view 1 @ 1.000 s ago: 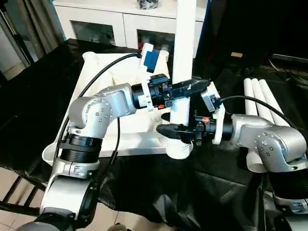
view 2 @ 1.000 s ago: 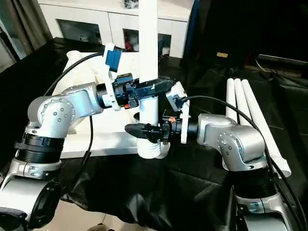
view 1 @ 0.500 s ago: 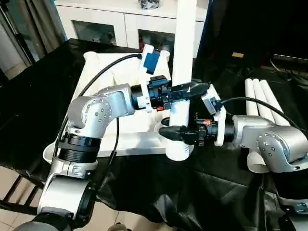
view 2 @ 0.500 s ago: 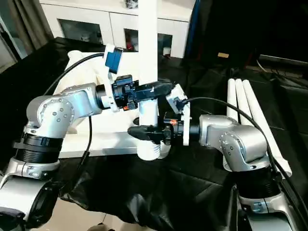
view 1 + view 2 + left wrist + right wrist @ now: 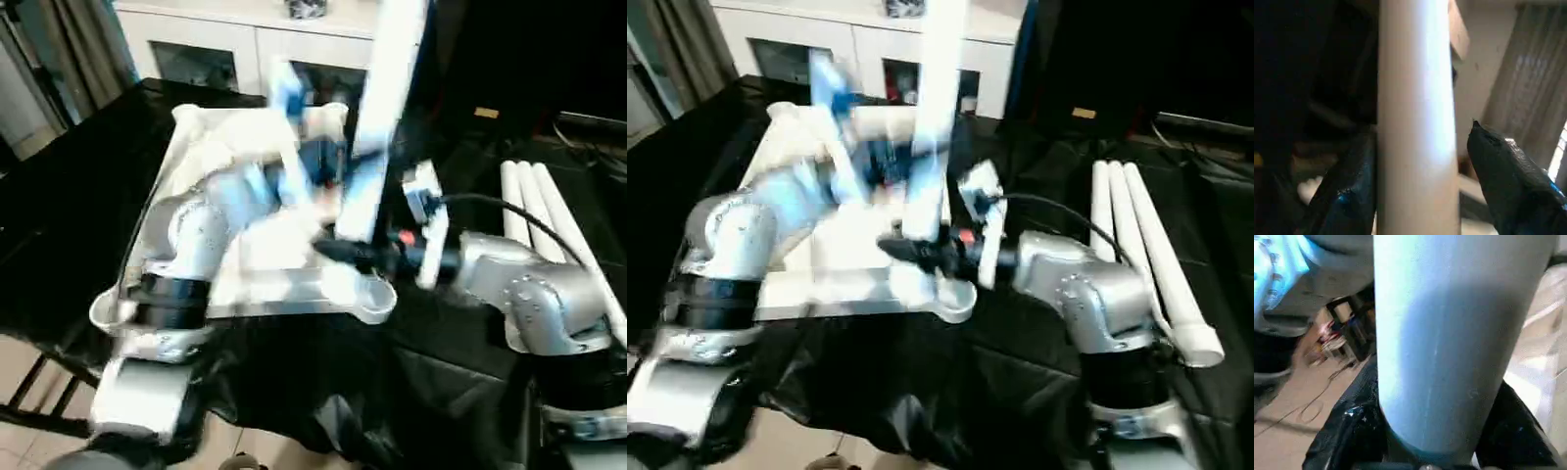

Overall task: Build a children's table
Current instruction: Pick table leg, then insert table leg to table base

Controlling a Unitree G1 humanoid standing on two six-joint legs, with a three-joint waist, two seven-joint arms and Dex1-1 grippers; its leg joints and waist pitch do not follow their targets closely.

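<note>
The white tabletop (image 5: 235,211) lies underside up on the black-covered table. One white leg (image 5: 384,108) rises from near its front right corner socket (image 5: 370,296), leaning with its top to the right. My right gripper (image 5: 349,253) is shut on the leg's lower end, both fingers (image 5: 1354,431) pressed against the tube. My left gripper (image 5: 1421,128) straddles the leg higher up, blurred by motion. One of its fingers (image 5: 1347,196) touches the tube and the other stands off it with a gap, so it is open.
Three spare white legs (image 5: 549,211) lie side by side on the black cloth at the right. A white glass-doored cabinet (image 5: 245,39) stands behind the table. The table's front edge (image 5: 294,392) drops to the floor.
The left gripper has opened off the leg and its arm is swinging. The right gripper has closed on the leg's lower end. The leg now leans right.
</note>
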